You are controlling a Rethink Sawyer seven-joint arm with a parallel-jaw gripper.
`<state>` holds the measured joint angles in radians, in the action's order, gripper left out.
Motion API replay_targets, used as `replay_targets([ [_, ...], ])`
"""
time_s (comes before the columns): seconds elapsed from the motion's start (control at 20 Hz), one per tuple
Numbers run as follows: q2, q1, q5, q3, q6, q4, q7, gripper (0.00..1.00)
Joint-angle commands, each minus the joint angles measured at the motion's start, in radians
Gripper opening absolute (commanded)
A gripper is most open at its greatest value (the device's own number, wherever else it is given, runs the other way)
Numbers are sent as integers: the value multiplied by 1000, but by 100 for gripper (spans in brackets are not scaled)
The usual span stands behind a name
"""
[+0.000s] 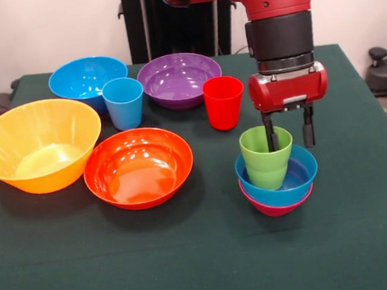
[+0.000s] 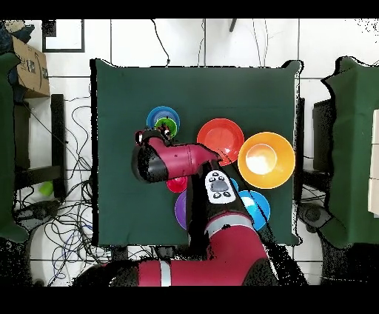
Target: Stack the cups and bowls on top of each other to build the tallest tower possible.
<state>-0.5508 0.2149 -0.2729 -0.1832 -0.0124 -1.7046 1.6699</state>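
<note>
The tower stands at the front right: the lime green cup [image 1: 264,162] upright in the small blue bowl [image 1: 302,174], which sits in the small magenta bowl [image 1: 276,207]. My gripper [image 1: 290,133] hangs at a slant over the cup's right rim. It is open, with one finger inside the cup and the other outside it, apart from the wall. The big yellow-orange bowl [image 1: 37,144], red-orange bowl [image 1: 138,166], large blue bowl [image 1: 86,76], purple bowl [image 1: 178,79], light blue cup [image 1: 124,104] and red cup [image 1: 224,102] stand apart on the table.
The green-clothed table [image 1: 206,268] carries everything. The red cup stands just behind and to the left of the tower. In the overhead view my arm [image 2: 174,161] covers only an edge of the stack; the red-orange bowl [image 2: 220,138] and yellow-orange bowl [image 2: 266,159] show beside it.
</note>
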Motion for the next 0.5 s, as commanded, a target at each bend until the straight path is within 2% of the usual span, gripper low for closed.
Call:
replay_targets([
  [0.05, 31, 16, -31, -111, 111, -23, 56, 100],
  [0.5, 31, 6, -29, -102, 97, -21, 67, 100],
])
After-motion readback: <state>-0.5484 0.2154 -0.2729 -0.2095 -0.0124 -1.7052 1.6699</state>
